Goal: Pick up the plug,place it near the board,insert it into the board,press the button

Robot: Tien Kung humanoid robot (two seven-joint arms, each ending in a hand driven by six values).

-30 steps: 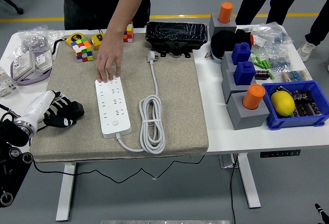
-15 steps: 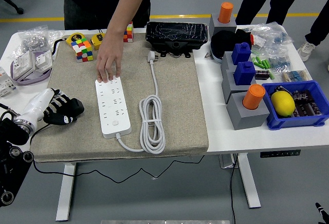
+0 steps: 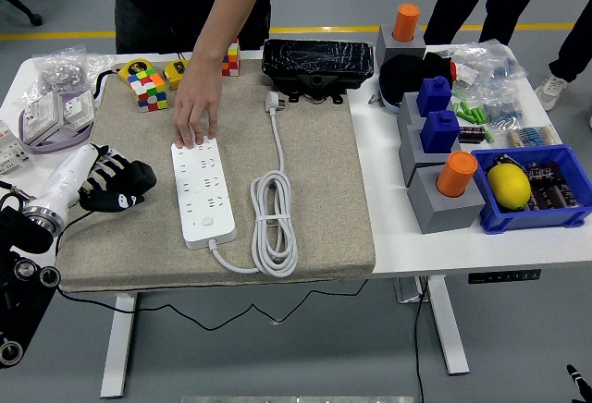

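White table (image 3: 435, 237) carries a beige felt mat (image 3: 324, 190) across its left and centre portion. On the mat lies a white power strip (image 3: 203, 192), the board of the task, with its long axis running from the far edge toward the near edge, tilted slightly so the near end sits a little to the right. Its round button (image 3: 209, 222) is at the near end. The cord leaves that near end, forms a coiled bundle (image 3: 274, 221) just right of the strip, then runs straight toward the far edge to the plug (image 3: 272, 102). The plug lies flat on the mat near the far edge, pointing away from the robot, its long axis in line with the cord, well apart from the strip's sockets.

A person's hand (image 3: 197, 107) rests palm down on the far end of the strip, fingertips touching it.

Robot's left hand (image 3: 116, 186) sits over the mat's left edge, beside the strip but not touching it, fingers loosely curled and holding a black plug. Right hand is out of view.

Grey blocks with blue and orange pegs (image 3: 442, 144) stand on the right, and a blue bin (image 3: 532, 216) holds a lemon (image 3: 508, 185).
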